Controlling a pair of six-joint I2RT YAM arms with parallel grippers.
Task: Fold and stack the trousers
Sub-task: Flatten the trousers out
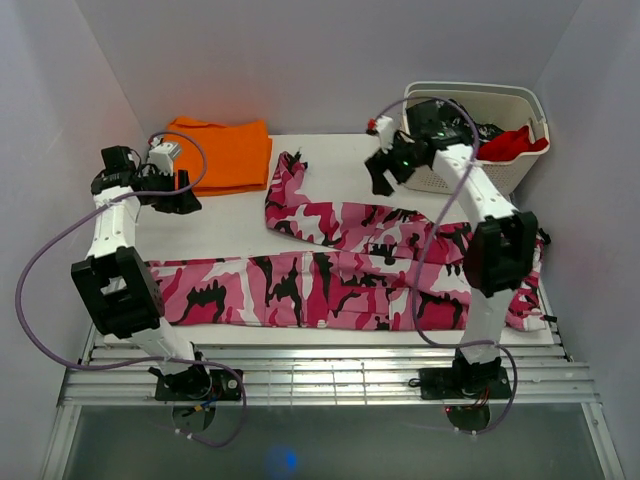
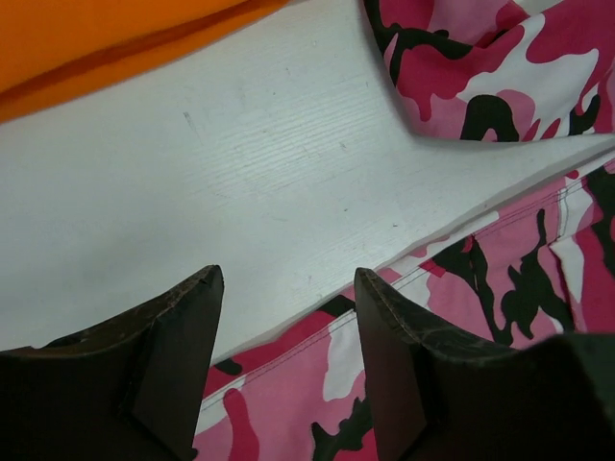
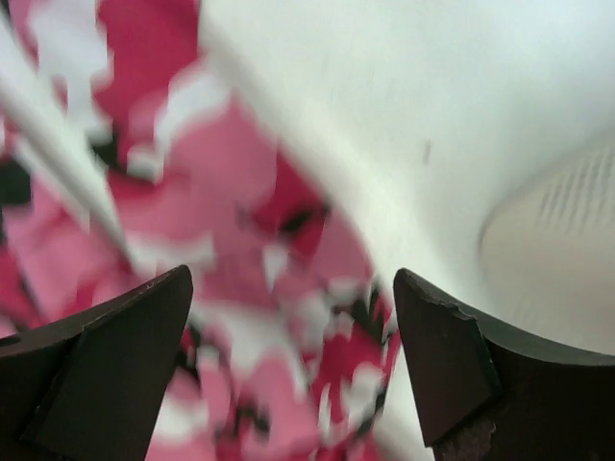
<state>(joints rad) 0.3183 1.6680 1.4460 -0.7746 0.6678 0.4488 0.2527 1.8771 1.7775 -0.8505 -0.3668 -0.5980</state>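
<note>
The pink camouflage trousers (image 1: 330, 270) lie spread on the white table, one leg running left along the front, the other bent up toward the back. My left gripper (image 1: 183, 203) is open and empty above the bare table, just beyond the left leg's edge. In the left wrist view the trousers (image 2: 500, 279) lie below and right of the open fingers (image 2: 183, 355). My right gripper (image 1: 380, 178) is open and empty above the table right of the upper leg. In the blurred right wrist view the trousers (image 3: 259, 288) show between the spread fingers (image 3: 442, 355).
A folded orange cloth (image 1: 222, 152) lies at the back left, also in the left wrist view (image 2: 106, 38). A white laundry basket (image 1: 500, 170) with red cloth (image 1: 510, 143) stands at the back right. Grey walls close in both sides.
</note>
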